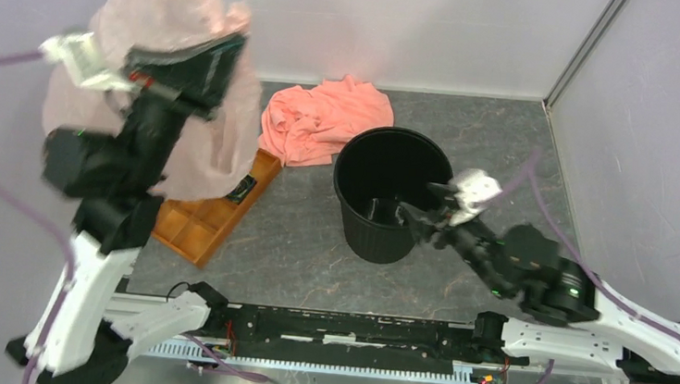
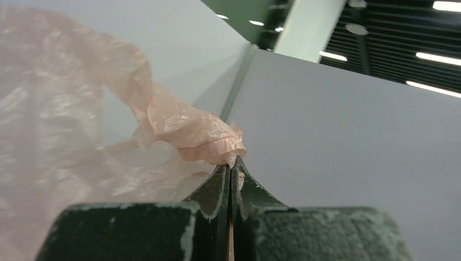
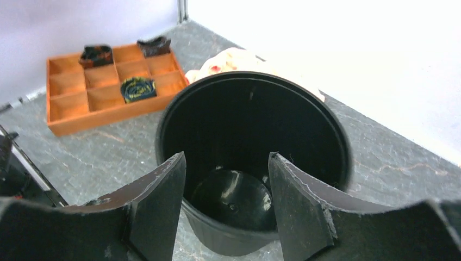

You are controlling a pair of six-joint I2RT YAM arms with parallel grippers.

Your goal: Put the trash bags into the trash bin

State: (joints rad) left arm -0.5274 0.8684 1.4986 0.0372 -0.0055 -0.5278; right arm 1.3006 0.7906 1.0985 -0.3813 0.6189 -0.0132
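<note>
The bag [image 2: 185,128] is thin, crinkled pink film; I judge it near weightless, limp and slippery, apt to billow, cling and slide out of a loose pinch; a gathered, bunched fold is the place to hold it, not a single sheet. The left fingers [image 2: 217,190] are closed tight on just such a twisted wad at their tips; the rest of the film spreads out to the left of them and, in the top view, hangs behind the raised left arm, high above the bench [image 1: 295,244] and well apart from the bin [image 1: 378,242]. The bin stands upright with nothing inside; the right fingers [image 3: 157,201] are spread wide and hold nothing, poised at its rim with its mouth showing between them; whether they touch it I cannot tell. A cloth [image 1: 324,116] lies just beyond the bin; a tray [image 1: 194,226] sits below the hanging film.
</note>
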